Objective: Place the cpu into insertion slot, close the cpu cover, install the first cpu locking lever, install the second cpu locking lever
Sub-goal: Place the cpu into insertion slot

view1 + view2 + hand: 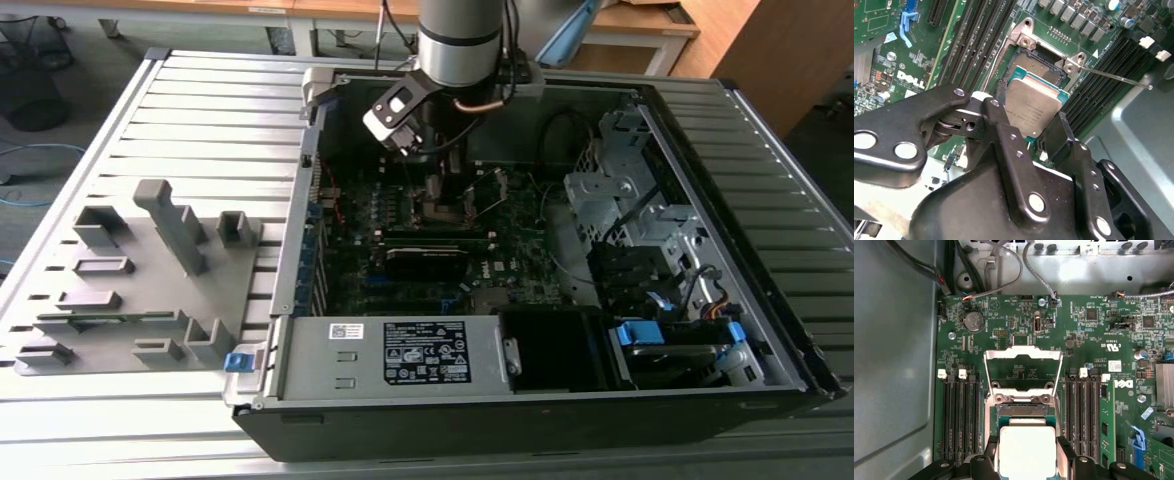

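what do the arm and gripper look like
The arm is a silver-grey cylinder with a black band and dark cables alongside. The gripper is matte black: flat jointed link bars studded with round silver pins, ending in two slim black fingers.

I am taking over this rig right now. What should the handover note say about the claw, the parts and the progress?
Claw: shut on the cpu, gripping two opposite edges.
Cpu: held over the insertion slot, tilted in the second wrist view, seemingly not seated.
Cpu cover: flipped open, clear of the slot.
One locking lever: sticking out free, unlatched.
Done: cpu picked up and at the slot. Not done: seating, closing the cover, both levers.
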`<state>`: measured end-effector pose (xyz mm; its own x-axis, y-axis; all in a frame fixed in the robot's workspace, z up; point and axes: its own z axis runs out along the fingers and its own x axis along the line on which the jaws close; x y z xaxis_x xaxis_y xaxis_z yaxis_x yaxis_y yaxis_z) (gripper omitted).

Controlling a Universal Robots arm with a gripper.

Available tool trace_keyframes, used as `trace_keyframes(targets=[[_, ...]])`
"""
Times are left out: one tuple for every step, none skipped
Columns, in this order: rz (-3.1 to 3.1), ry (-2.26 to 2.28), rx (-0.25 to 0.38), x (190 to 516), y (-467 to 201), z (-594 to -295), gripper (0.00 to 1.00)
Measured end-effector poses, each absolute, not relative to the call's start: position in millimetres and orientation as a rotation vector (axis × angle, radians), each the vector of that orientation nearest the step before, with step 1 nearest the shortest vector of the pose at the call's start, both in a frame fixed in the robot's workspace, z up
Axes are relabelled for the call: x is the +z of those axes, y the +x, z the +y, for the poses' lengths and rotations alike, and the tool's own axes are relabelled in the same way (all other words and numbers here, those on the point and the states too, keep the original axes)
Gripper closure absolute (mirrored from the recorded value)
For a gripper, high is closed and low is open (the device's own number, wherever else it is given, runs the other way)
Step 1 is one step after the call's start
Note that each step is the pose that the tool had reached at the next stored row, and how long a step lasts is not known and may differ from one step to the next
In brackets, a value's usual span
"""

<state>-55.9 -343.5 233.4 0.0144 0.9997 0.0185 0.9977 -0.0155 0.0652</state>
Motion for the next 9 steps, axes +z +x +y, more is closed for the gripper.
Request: trace_keyframes(targets=[[2.180,2.213,0.092,231.6,-55.9,-343.6,0.46],[2.180,2.213,0.092,229.7,-55.9,-343.5,0.46],[2.180,2.213,0.092,227.9,-55.9,-343.5,0.46],[2.180,2.213,0.092,226.1,-55.9,-343.5,0.46],[2.180,2.213,0.091,224.4,-55.9,-343.6,0.46],[2.181,2.213,0.091,223.0,-55.9,-343.5,0.46],[2.182,2.211,0.092,222.0,-55.9,-343.5,0.46],[2.184,2.210,0.092,221.1,-55.9,-343.5,0.46],[2.185,2.209,0.092,220.0,-55.9,-343.5,0.46]])
